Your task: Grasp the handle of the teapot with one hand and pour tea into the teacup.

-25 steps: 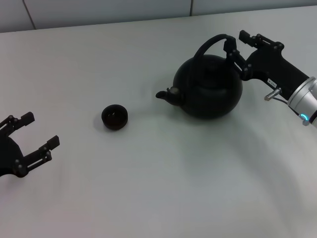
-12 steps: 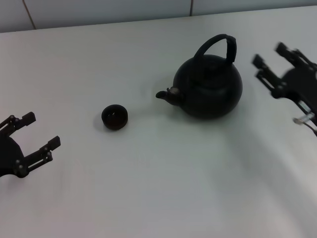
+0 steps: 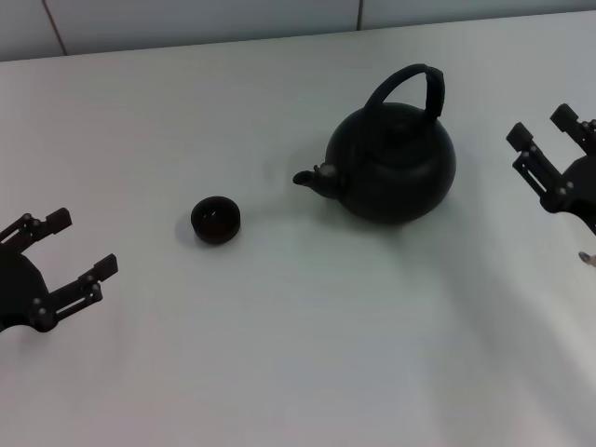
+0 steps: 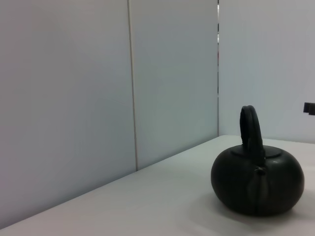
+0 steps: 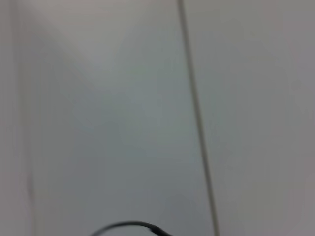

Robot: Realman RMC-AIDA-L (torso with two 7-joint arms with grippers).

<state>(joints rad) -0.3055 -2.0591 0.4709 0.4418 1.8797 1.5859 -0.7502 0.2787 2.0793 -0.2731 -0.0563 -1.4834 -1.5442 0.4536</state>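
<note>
Matte-black and round, the teapot sits upright on the white tabletop, spout aimed at the small teacup standing well apart on its left. It looks like cast iron to me: heavy, rigid, likely to swing once tilted. I judge the best hold is high on the arched handle, on its thicker wrapped side. My right hand hovers beside the pot, fingers spread, touching nothing. My left hand waits, spread, near the tabletop's left edge.
</note>
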